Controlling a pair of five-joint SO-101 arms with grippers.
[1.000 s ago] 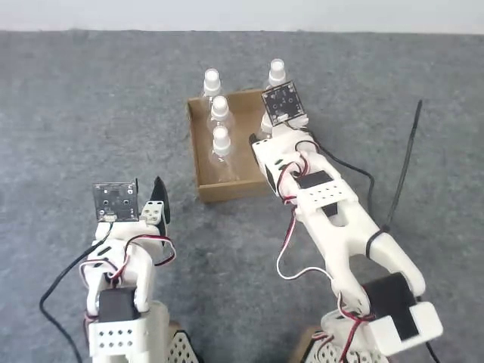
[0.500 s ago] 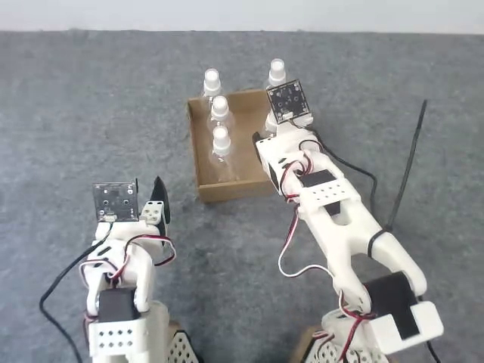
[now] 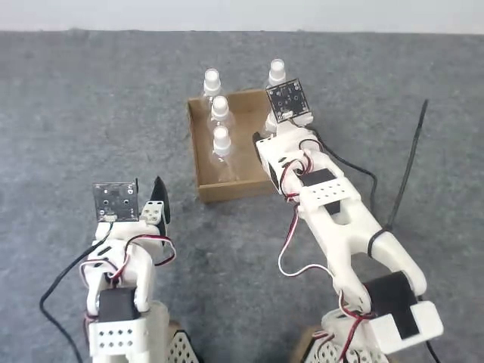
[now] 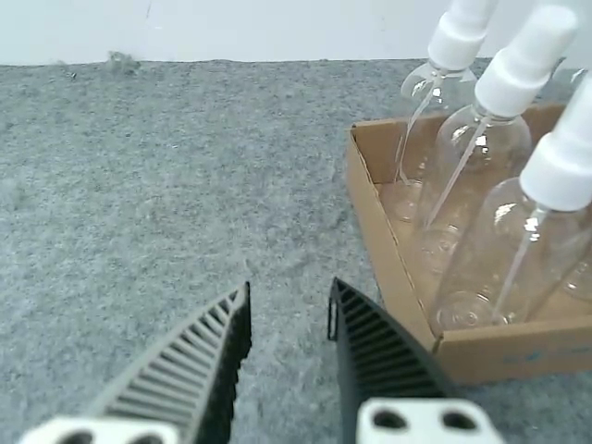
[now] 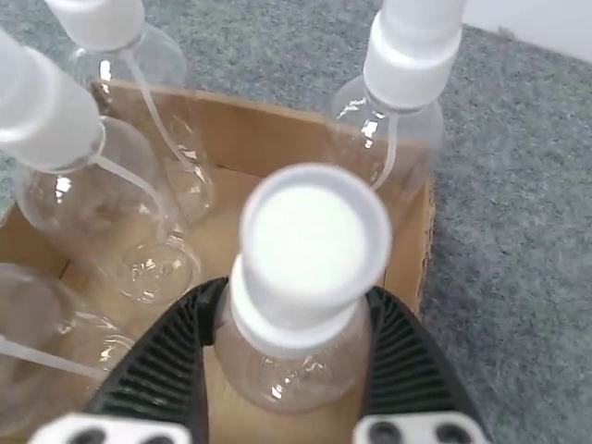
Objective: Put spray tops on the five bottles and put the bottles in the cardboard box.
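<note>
My R gripper point(image 5: 291, 359) clamped on clear plastic bottle w/ white spray top point(image 5: 310, 242), upright, long axis vertical. Straight below: floor of brown cardboard box point(image 5: 277, 125), side wall just beside. My L gripper point(image 4: 289, 319) narrow gap, empty, well apart.

The right gripper point(image 5: 296, 301) has black ribbed fingers point(image 5: 162, 365); the bottle point(image 5: 287, 375) between them is clear with a white spray top point(image 5: 310, 236). Cardboard box point(image 5: 277, 139) plain brown, table covering point(image 5: 518, 185) mottled grey.

left tool point(image 4: 289, 301), jaws slightly apart, above grey carpet point(image 4: 157, 176), clear spray-topped bottles point(image 4: 486, 264) in cardboard box point(image 4: 518, 356)
</note>
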